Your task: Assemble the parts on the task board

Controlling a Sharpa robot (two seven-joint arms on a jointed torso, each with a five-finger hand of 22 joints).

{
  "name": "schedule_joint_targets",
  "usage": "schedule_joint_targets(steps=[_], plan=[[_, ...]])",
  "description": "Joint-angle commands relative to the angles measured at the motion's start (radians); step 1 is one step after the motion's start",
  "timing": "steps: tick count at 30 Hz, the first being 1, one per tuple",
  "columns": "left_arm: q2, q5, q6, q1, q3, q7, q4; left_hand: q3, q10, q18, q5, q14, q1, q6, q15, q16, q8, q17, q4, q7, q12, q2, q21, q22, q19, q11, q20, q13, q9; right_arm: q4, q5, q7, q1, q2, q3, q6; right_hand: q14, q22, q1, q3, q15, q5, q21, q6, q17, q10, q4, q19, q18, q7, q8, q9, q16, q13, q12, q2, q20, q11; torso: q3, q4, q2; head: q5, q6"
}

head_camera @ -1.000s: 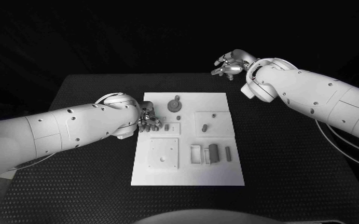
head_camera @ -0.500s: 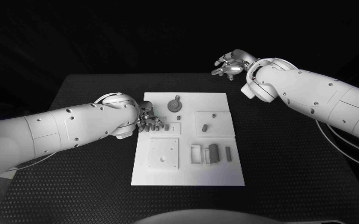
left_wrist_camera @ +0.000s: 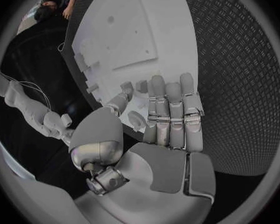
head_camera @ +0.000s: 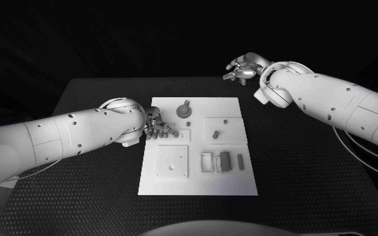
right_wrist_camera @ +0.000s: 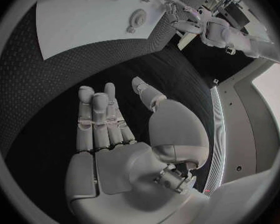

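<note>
Black table (head_camera: 87, 192) bears a white board (head_camera: 197, 184); left hand (head_camera: 155, 127) hovers empty, fingers loose, by its edge; right hand (head_camera: 244, 68) open, far off; small stiff parts (head_camera: 224, 160) likely want fingertip pinching at their sides.

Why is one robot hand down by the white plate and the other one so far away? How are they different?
The left hand sits low at the left edge of the task board, fingers over the board; the right hand hangs up past the table's far edge, away from the board. The left hand's fingers reach toward the parts; the right hand's fingers point at bare table. Both are silver, open and hold nothing.
</note>
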Motion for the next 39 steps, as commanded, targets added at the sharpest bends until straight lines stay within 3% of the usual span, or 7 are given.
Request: schedule_joint_targets(steps=[1,5,12,20,30,35,39], plan=[[-0.004,0.013,0.021,-0.005,-0.003,0.009,0.009,-0.004,-0.010,-0.006,0.028,-0.010,0.032,-0.010,0.001,-0.007,-0.007,0.000,-0.031,0.002,-0.004,0.018,-0.003,-0.001,-0.007,0.000,0.000,0.000,0.003,0.000,-0.009,0.002,-0.002,0.000,0.000,0.017,-0.003,0.017,-0.003,0.002,-0.006,0.002,-0.006,0.000,-0.001,-0.007,0.003,-0.002,0.037,0.044,0.006,-0.002,0.005,-0.002,0.004,0.004,-0.005,-0.002,0.0002,0.0000,0.000,-0.001,-0.001],[-0.008,0.012,0.028,-0.007,-0.003,0.006,0.016,-0.013,-0.012,-0.007,0.062,-0.011,0.068,-0.012,0.002,-0.007,-0.008,-0.001,-0.085,0.003,-0.004,0.040,-0.003,-0.001,-0.007,0.002,0.001,-0.001,0.003,-0.001,-0.009,0.002,-0.005,0.000,0.000,0.019,-0.003,0.017,-0.003,0.002,-0.006,0.002,-0.006,0.000,-0.001,-0.007,0.004,-0.002,0.037,0.044,0.006,-0.002,0.005,-0.002,0.005,0.004,-0.005,-0.002,-0.0002,-0.0001,0.000,0.000,0.000],[-0.015,0.011,0.026,-0.010,-0.003,0.006,0.021,-0.011,-0.011,-0.008,0.104,-0.010,0.092,-0.011,0.003,-0.007,-0.008,-0.002,-0.124,0.004,-0.004,0.064,-0.002,-0.003,-0.004,0.002,0.001,-0.001,0.003,-0.001,-0.009,0.001,-0.006,0.001,0.000,0.021,-0.003,0.017,-0.003,0.002,-0.006,0.002,-0.006,0.000,-0.002,-0.007,0.004,-0.002,0.037,0.044,0.006,-0.002,0.005,-0.002,0.005,0.004,-0.005,-0.002,-0.0001,0.0012,0.000,0.000,-0.001],[-0.015,0.013,0.019,-0.011,-0.003,0.013,0.022,-0.010,-0.011,-0.009,0.109,-0.010,0.097,-0.010,0.003,-0.008,-0.008,-0.003,-0.132,0.004,-0.004,0.074,-0.002,-0.003,-0.004,0.002,0.002,-0.002,0.003,-0.002,-0.010,0.000,-0.006,0.001,0.000,0.022,-0.003,0.017,-0.003,0.001,-0.006,0.002,-0.006,-0.001,-0.002,-0.007,0.004,-0.002,0.037,0.044,0.006,-0.002,0.005,-0.002,0.005,0.005,-0.005,-0.002,-0.0006,0.0001,0.000,0.001,-0.001],[-0.016,0.046,0.016,-0.011,-0.003,0.028,0.017,-0.012,-0.014,-0.010,0.110,-0.012,0.083,-0.016,0.005,-0.010,-0.011,-0.004,-0.127,0.006,-0.006,0.105,-0.004,-0.005,-0.006,0.004,0.003,-0.003,0.002,-0.002,-0.010,-0.001,-0.006,0.000,0.000,0.026,-0.004,0.017,-0.004,0.001,-0.006,0.002,-0.006,-0.001,-0.002,-0.007,0.004,-0.002,0.037,0.045,0.007,-0.002,0.005,-0.003,0.005,0.005,-0.005,-0.002,0.0000,0.0008,0.000,0.001,-0.001],[-0.017,0.080,0.009,-0.011,-0.003,0.036,0.015,-0.002,-0.016,-0.010,0.109,-0.014,0.106,-0.019,0.005,-0.011,-0.010,-0.005,-0.148,0.007,-0.006,0.148,-0.003,-0.006,-0.009,0.005,0.003,-0.004,0.005,-0.002,-0.011,-0.002,-0.006,-0.001,0.000,0.027,-0.004,0.017,-0.004,0.001,-0.006,0.002,-0.006,-0.001,-0.002,-0.007,0.004,-0.002,0.037,0.044,0.007,-0.002,0.006,-0.003,0.005,0.005,-0.005,-0.002,0.0000,0.0007,0.000,0.001,-0.001],[-0.019,0.104,0.007,-0.011,-0.003,0.044,0.015,0.019,-0.019,-0.012,0.109,-0.017,0.159,-0.054,0.007,-0.013,-0.026,-0.006,-0.185,0.019,-0.008,0.188,-0.003,-0.007,-0.012,0.014,0.006,-0.005,0.004,-0.003,-0.011,-0.003,-0.007,0.000,0.000,0.030,-0.004,0.017,-0.004,0.001,-0.006,0.002,-0.006,-0.001,-0.002,-0.007,0.004,-0.002,0.037,0.045,0.007,-0.002,0.006,-0.003,0.006,0.005,-0.005,-0.002,-0.0001,-0.0007,0.000,0.002,-0.001]])
